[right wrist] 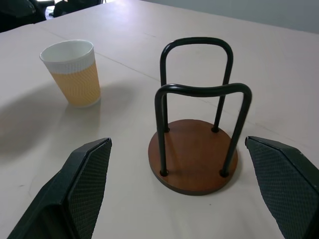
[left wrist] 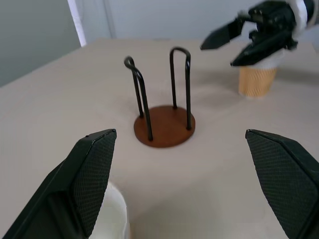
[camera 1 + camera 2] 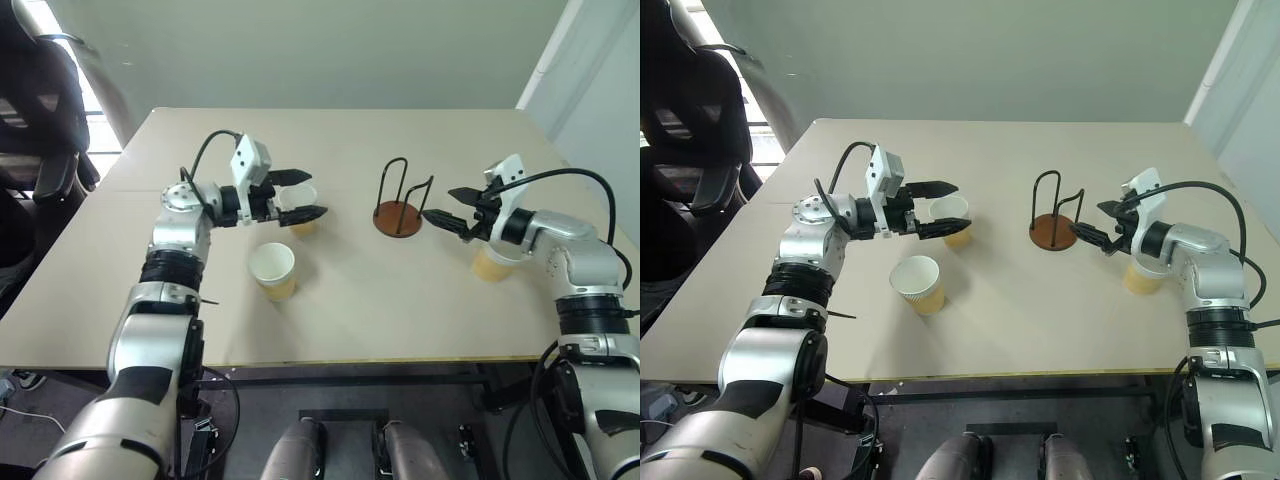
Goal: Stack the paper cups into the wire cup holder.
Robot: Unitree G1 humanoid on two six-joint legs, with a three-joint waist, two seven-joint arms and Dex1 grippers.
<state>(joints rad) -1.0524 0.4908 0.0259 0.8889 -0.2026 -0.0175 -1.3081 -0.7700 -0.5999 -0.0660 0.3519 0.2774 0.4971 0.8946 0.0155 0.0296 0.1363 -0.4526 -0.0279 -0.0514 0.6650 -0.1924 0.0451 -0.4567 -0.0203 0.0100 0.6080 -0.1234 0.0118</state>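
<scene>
Here the wire cup holder (image 3: 399,204) stands empty toward the far middle of the table (image 3: 400,300), and none of the three paper cups is in it yet. The left gripper (image 3: 298,196) hangs with its fingers spread wide on either side of one cup (image 3: 303,222), not visibly touching it. A second cup (image 3: 274,270) stands alone just nearer the front edge. The right gripper (image 3: 447,213) also has its fingers apart and holds nothing; it points at the holder from just beside the base, while the third cup (image 3: 492,264) sits under that wrist toward the right edge.

The risks from here look plain enough. These cups are light and stand open end up, so a finger closing off-centre could tip one over or push it along the table instead of gripping it. A hard squeeze could crush the thin rim. The right arm is low over its own cup, and a swing of the wrist could knock it toward the edge. The right fingertips are also close to the holder, and a nudge would shift the small stand and spoil the aim for the drop between the wire loops.
</scene>
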